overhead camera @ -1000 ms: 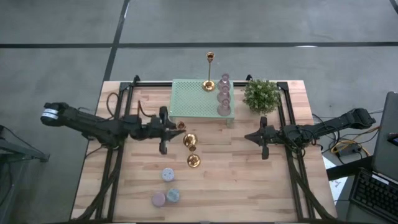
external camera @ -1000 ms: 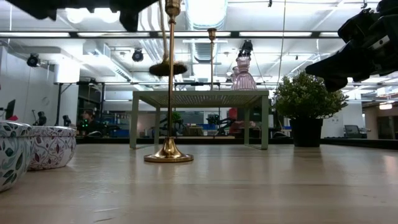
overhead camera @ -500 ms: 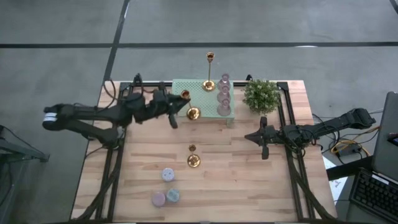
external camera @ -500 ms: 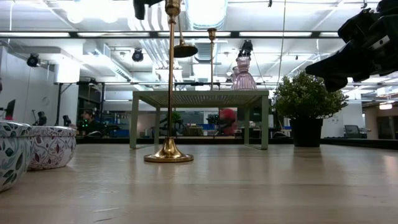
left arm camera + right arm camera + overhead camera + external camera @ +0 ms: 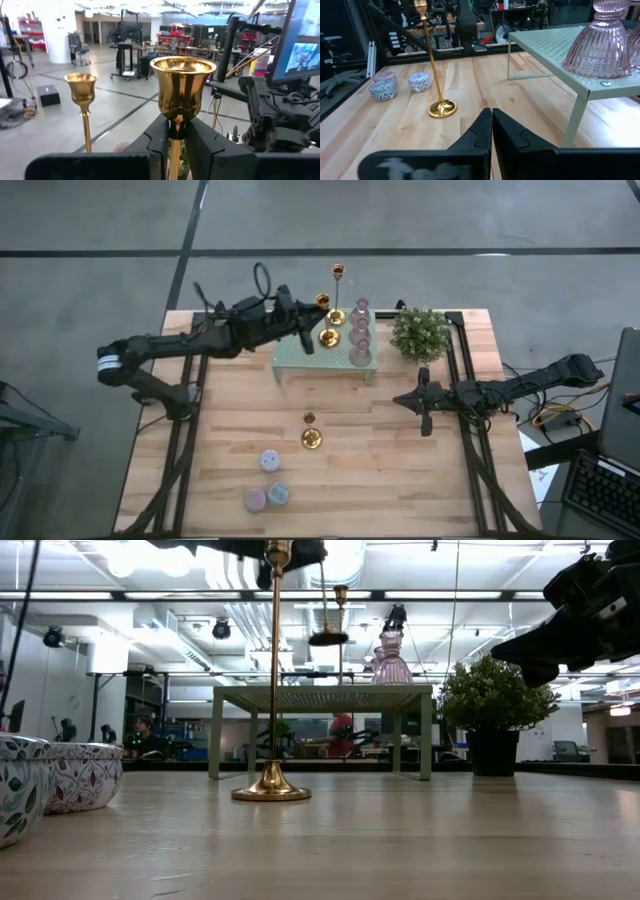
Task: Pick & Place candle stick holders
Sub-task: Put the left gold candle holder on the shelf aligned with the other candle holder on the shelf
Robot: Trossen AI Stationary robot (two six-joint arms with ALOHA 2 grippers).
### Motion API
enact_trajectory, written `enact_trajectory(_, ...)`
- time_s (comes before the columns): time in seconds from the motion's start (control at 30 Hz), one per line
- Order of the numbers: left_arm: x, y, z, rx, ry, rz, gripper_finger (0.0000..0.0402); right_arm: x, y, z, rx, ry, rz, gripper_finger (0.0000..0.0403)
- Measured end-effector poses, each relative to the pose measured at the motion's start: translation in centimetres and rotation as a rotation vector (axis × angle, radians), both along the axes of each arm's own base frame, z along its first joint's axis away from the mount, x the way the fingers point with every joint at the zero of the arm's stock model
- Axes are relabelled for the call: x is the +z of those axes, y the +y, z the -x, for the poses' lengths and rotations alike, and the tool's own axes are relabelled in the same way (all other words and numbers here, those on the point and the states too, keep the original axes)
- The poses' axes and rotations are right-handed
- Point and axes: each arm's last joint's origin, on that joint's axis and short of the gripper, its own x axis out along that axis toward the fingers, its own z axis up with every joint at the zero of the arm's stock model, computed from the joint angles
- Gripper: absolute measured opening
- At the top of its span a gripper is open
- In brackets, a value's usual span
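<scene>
My left gripper (image 5: 312, 322) is shut on a gold candle stick holder (image 5: 325, 320) and holds it above the mint-green stand (image 5: 290, 350). Its round base (image 5: 327, 638) hangs clear above the stand's top. A taller gold holder (image 5: 337, 292) and pinkish glass holders (image 5: 360, 332) stand on the stand. Another gold holder (image 5: 311, 437) stands on the table by its base. Three squat pastel holders (image 5: 268, 480) sit near the front left. My right gripper (image 5: 400, 400) is shut and empty, above the table's right half. My left gripper pinches the gold holder's thin stem just under its cup (image 5: 175, 131) between its two fingers (image 5: 161, 142). The fingers come level from the table's left and lie across the stem. The holder hangs upright, cup up, lifted clear of the stand.
A small bushy green plant (image 5: 420, 332) stands at the far right beside the stand. Black frame rails (image 5: 468, 390) run along the table's left and right sides. Two patterned holders (image 5: 60, 780) stand close in the low view's left.
My left gripper has carried the gold holder from over the table's left middle toward the far edge and to the right, up over the mint-green stand. The holder has stayed upright and clear of the table. My right gripper has kept still.
</scene>
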Motion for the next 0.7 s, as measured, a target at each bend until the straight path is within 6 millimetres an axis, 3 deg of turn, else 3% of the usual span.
enact_trajectory(0.33,-2.8,2.5,-3.4,0.037,0.083,0.044,0.0048,0.0,0.0,0.0,0.000,0.000,0.000,0.0008)
enact_trajectory(0.7,-4.3,4.6,-3.9,0.100,0.102,0.058,0.0049,0.0,0.0,0.0,0.000,0.000,0.000,0.0008)
